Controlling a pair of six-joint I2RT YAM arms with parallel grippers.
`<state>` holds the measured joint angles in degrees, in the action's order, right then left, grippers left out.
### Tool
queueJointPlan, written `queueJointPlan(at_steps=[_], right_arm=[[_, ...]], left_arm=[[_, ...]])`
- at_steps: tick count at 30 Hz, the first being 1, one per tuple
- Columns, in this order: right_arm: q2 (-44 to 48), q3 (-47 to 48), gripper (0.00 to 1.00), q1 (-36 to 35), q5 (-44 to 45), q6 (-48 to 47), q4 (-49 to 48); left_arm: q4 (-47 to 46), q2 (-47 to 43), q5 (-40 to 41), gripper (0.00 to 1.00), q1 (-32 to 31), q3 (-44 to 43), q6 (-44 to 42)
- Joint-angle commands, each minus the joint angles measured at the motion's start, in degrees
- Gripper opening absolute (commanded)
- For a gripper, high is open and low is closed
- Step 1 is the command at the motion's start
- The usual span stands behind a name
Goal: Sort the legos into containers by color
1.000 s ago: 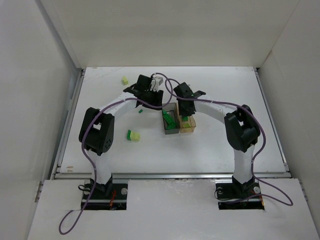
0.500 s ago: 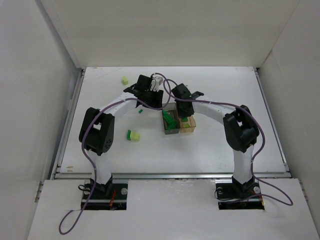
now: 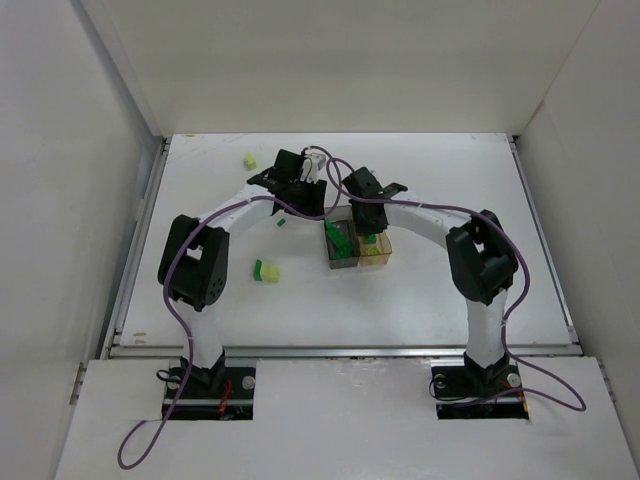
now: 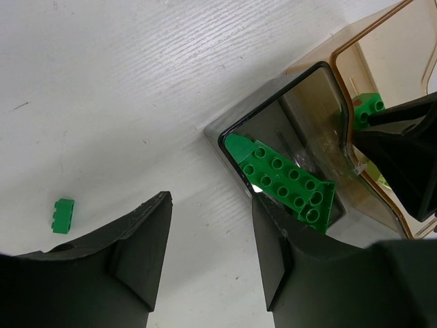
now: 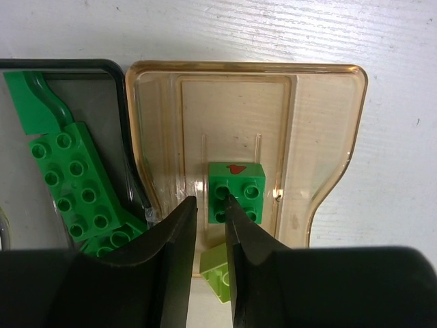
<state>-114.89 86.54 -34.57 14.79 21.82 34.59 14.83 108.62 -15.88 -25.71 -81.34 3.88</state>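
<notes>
The smoky grey container (image 3: 340, 245) and the amber container (image 3: 376, 248) stand side by side mid-table. The grey one (image 4: 273, 123) holds dark green plates (image 4: 287, 181). The amber one (image 5: 321, 137) holds a dark green square brick (image 5: 240, 188) and a pale yellow-green brick (image 5: 217, 273). My right gripper (image 5: 210, 205) hovers over the amber container, jaws only narrowly apart, nothing between them. My left gripper (image 4: 212, 205) is open and empty above bare table just left of the grey container. A small dark green brick (image 4: 63, 214) lies further left.
A pale yellow-green brick (image 3: 250, 160) lies at the far left back. A dark green and a pale brick (image 3: 265, 271) lie together at the left front. The small green brick (image 3: 282, 222) sits between them. White walls enclose the table on three sides.
My right gripper has shifted slightly left over the amber container. The left arm and the bricks have not moved.
</notes>
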Motion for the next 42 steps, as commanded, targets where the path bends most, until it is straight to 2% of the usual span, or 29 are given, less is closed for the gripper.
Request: queueJointPlan(at_steps=[1, 15, 37, 42], right_arm=[[-1.30, 2.23, 0.29, -1.47, 0.41, -1.26, 1.01], [3.00, 0.91, 0.29, -1.47, 2.97, -0.73, 2.06], [0.63, -0.32, 0.28, -1.47, 1.30, 0.32, 1.18], [-0.42, -1.38, 0.23, -1.47, 1.30, 0.32, 0.66]], left_arm=[[-0.86, -1.13, -0.03, 0.47, -0.65, 0.13, -0.89], [-0.86, -1.13, -0.03, 0.46, -0.65, -0.40, -0.89], [-0.86, -1.13, -0.03, 0.46, -0.65, -0.40, -0.89], [-0.86, -1.66, -0.03, 0.46, -0.65, -0.40, -0.89]])
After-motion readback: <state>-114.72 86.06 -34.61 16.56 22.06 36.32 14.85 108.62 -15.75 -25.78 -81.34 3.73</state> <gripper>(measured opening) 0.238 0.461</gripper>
